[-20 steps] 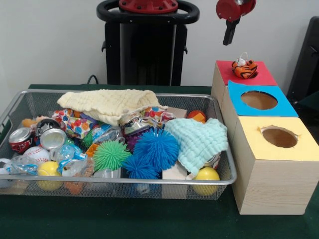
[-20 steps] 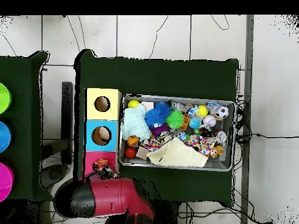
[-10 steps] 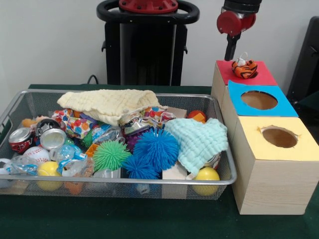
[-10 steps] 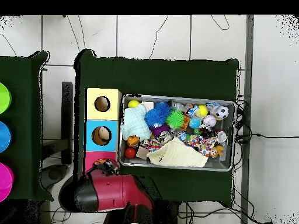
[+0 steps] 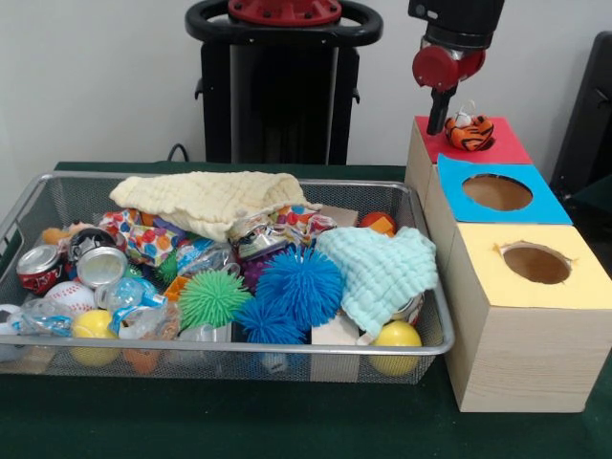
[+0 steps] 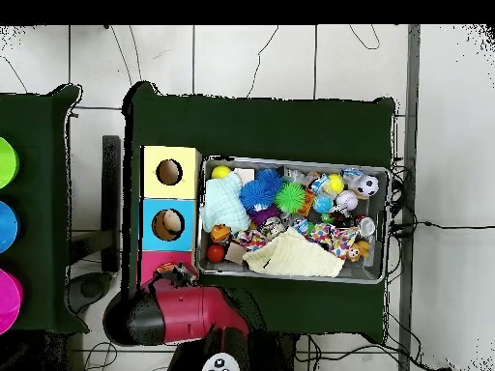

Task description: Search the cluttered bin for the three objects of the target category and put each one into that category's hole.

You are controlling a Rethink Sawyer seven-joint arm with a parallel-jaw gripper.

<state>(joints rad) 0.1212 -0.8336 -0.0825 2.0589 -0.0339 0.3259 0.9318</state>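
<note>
The silver wire bin (image 5: 239,352) is full of clutter; it also shows in the overhead view (image 6: 295,160). The orange tiger-striped plush (image 5: 469,131) sits on the hole of the red-topped box (image 5: 502,145), sticking up above the card. My gripper (image 5: 438,117) hangs just left of the plush, close above the red top's far left corner. In the overhead view the arm (image 6: 184,314) covers most of the red box (image 6: 153,263). An orange-tan plush (image 5: 59,233) lies at the bin's far left. The pale yellow-tan plush is hidden.
A blue-topped box (image 5: 497,196) and a yellow-topped box (image 5: 535,268) stand in a row in front of the red one. The bin holds a cream cloth (image 5: 210,199), a mint cloth (image 5: 382,268), spiky balls (image 5: 298,285), cans (image 5: 40,266) and yellow balls (image 5: 397,337).
The gripper has come down from high above the red box to just beside the tiger plush. The plush and the bin's contents have not moved.
</note>
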